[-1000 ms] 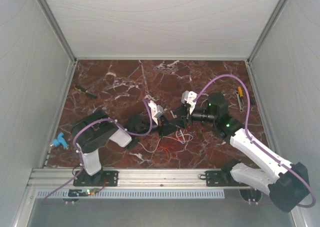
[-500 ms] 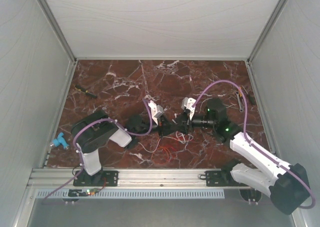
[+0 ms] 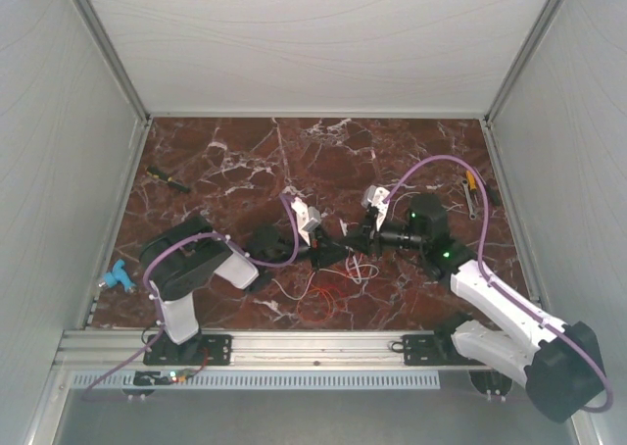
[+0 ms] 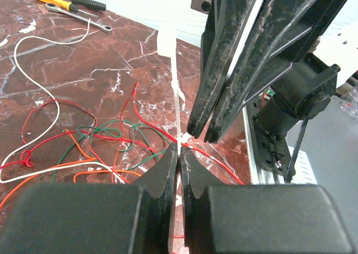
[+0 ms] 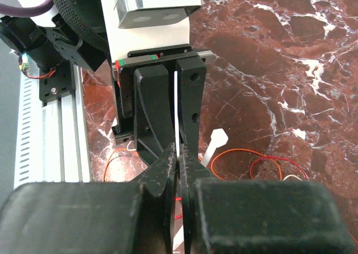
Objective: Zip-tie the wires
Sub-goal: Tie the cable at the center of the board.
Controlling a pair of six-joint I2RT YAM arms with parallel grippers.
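table point(image 3: 216, 161): red marble. right gripper point(image 5: 178, 153): drew in and shut within the last second, jaws clenched on the zip tie point(image 5: 177, 97). left gripper point(image 4: 179, 153): clenched on the same strip, tips meeting. wires point(image 4: 84, 139): loose beneath, unbundled.

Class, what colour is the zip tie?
The zip tie is pale white, clearest in the left wrist view.

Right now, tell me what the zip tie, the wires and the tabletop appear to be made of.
Zip tie: likely plastic, nylon perhaps; pale white, matte, a stiff flat strip. Wires: thin strands in red, orange, green and white insulation, presumably plastic over metal; they curl loosely. Tabletop: dark red marble look with white veins, polished; real stone or printed laminate cannot be told.
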